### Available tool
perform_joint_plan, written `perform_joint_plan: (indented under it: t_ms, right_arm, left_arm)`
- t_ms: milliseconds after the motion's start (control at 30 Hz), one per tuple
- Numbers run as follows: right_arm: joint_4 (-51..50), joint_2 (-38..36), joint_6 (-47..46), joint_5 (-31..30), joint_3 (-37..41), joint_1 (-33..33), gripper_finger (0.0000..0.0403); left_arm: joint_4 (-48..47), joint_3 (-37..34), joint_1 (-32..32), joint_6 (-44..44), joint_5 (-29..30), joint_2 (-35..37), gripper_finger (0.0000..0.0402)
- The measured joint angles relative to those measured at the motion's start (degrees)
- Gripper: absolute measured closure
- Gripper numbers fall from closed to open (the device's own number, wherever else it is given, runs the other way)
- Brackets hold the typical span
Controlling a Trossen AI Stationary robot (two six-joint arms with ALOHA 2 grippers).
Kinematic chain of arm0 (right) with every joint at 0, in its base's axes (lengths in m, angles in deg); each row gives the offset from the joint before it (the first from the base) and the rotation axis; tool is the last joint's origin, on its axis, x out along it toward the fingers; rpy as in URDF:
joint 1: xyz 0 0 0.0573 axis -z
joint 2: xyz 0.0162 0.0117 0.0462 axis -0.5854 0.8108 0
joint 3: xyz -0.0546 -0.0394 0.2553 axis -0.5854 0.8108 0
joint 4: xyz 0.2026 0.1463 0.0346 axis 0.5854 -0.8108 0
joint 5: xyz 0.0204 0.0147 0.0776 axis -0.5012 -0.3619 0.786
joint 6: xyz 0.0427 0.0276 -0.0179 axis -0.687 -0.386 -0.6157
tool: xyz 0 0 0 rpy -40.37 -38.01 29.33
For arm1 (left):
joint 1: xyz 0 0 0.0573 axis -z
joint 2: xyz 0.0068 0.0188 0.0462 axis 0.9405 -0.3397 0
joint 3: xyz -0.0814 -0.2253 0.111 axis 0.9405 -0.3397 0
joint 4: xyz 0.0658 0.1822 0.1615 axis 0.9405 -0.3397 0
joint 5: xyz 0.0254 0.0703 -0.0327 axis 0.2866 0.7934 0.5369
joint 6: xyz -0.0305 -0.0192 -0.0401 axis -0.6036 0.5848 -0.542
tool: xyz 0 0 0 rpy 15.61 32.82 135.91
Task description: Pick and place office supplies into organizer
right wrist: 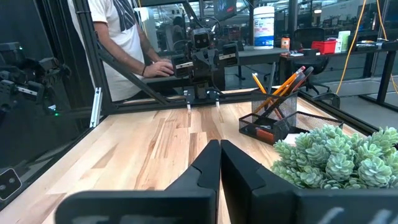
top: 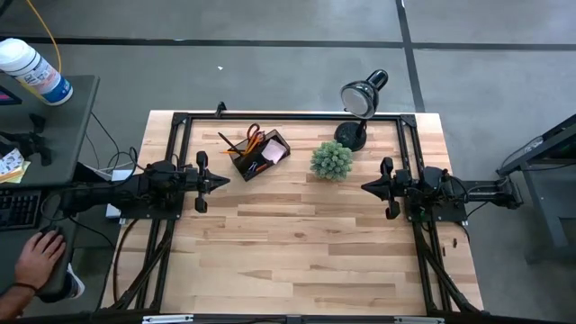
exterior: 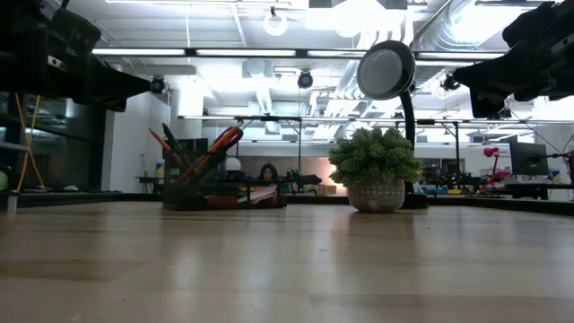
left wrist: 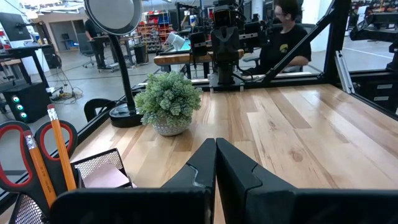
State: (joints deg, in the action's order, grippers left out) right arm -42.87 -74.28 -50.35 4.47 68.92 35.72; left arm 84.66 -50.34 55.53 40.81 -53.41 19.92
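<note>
Where the scene is taken from above, the organizer point(top: 261, 154) is found at the far side of the wooden surface point(top: 306, 243), just left of the green plant point(top: 331, 160), with the desk lamp point(top: 362, 101) behind the plant. The orange-handled scissors point(top: 255, 137) and pencils point(top: 231, 145) are seen standing in the organizer, and a pink sticky-note pad point(top: 274, 152) lies in its right-hand compartment. The left gripper point(top: 222, 181) is held above the surface just in front of the organizer, clenched and grasping nothing; the right gripper point(top: 367, 187) is held in front of and to the right of the plant, likewise clenched and empty. The closed fingers are confirmed in the wrist views, where each pair is seen pressed together. From table height, the organizer's mesh wall and the leaning scissors are shown, but the pad is barely made out. A person's hand point(top: 38, 256) at a desk to the left is recorded from above; in the right wrist view a person in a white shirt point(right wrist: 118, 37) is seen beyond the frame, and in the left wrist view a seated person point(left wrist: 285, 37) in dark clothing.
</note>
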Motion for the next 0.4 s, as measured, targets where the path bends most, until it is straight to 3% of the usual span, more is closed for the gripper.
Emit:
perform_joint_plan:
  t_ms: [400]
  right_arm:
    - [-0.01, -0.02, 0.02, 0.00, -0.01, 0.01, 0.0398]
  left_arm:
    - [-0.01, 0.00, 0.00, 0.00, 0.00, 0.00, 0.0401]
